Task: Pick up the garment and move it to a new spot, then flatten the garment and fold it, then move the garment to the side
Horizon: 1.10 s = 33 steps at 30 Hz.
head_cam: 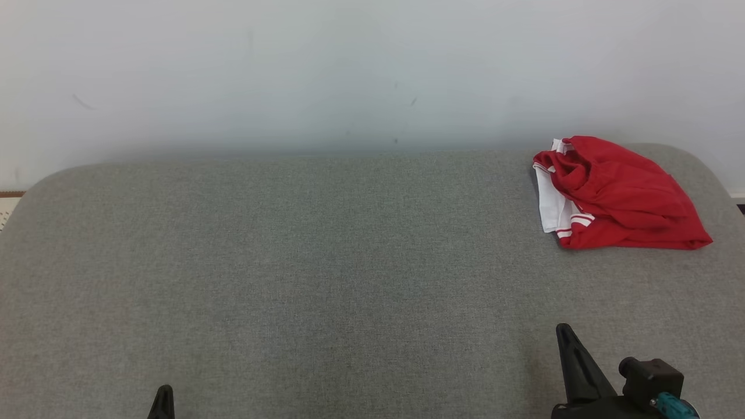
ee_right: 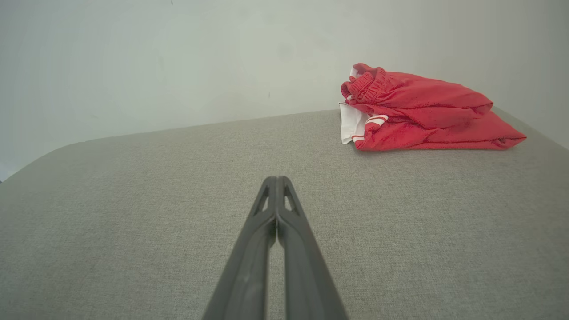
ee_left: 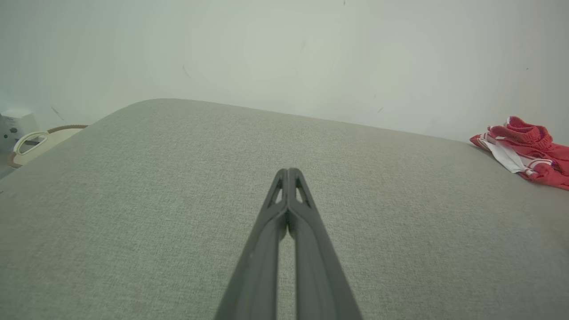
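The garment (head_cam: 617,195) is a pair of red shorts with white side panels and stripes, lying crumpled at the far right of the grey padded table (head_cam: 326,273). The left wrist view catches the garment (ee_left: 529,149) at its right edge; the garment (ee_right: 422,111) sits ahead and to the right in the right wrist view. My left gripper (ee_left: 289,171) is shut with nothing in it, low at the table's front left (head_cam: 165,389). My right gripper (ee_right: 276,178) is also shut and empty, near the front right (head_cam: 562,329), well short of the garment.
A pale wall (head_cam: 349,70) rises directly behind the table. Off the table's left end a beige rounded object (ee_left: 31,142) and a white box (ee_left: 15,122) stand on the floor. The table's corners are rounded.
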Motion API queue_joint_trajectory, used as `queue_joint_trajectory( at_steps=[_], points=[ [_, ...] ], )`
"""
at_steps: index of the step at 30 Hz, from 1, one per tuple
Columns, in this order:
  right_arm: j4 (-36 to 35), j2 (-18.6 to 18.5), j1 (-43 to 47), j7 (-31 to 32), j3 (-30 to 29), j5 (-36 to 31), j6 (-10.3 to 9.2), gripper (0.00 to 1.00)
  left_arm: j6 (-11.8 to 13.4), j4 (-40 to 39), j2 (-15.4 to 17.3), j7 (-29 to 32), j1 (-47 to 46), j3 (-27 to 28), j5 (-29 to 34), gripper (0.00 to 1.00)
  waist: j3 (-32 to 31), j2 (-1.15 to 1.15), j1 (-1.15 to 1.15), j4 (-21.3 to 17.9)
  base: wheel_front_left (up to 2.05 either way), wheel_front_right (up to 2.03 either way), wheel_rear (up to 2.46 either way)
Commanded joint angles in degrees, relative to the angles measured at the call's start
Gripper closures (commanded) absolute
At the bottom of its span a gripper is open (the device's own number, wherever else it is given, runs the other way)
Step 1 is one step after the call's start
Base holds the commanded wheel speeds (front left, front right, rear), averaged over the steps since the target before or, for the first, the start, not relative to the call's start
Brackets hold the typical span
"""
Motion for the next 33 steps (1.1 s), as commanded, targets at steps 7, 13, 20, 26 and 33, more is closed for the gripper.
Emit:
queue_joint_trajectory(
  at_steps=[7,13,20,26,33],
  points=[
    [2.86,-0.32,-4.26,1.97,-1.63,10.46,-0.01,1.00,-2.04,2.89,-0.29,1.07,-3.37,1.23,-9.31,1.00,0.12,0.00,0.00,0.07,0.00,0.00,0.00],
    [5.30,-0.41,-6.31,3.37,-2.80,16.97,-0.01,1.00,-3.28,5.14,-0.82,1.84,-5.28,1.89,-15.11,1.00,0.22,0.00,0.00,0.13,0.00,0.00,0.00],
    [7.86,-0.42,-8.46,4.96,-4.18,23.89,-0.01,1.00,-4.55,7.27,-1.44,2.70,-7.06,2.69,-21.29,1.00,0.34,0.00,0.00,0.19,0.00,0.00,0.00],
    [9.88,-0.40,-10.14,6.23,-5.35,29.29,-0.01,1.00,-5.58,9.00,-1.98,3.40,-8.47,3.34,-26.22,1.00,0.44,0.00,0.00,0.24,0.00,0.00,0.00],
    [12.10,-0.33,-12.01,7.67,-6.69,35.14,-0.01,1.00,-6.72,10.93,-2.56,4.16,-10.01,4.09,-31.46,1.00,0.56,0.00,0.00,0.31,0.00,0.00,0.00]
  ],
)
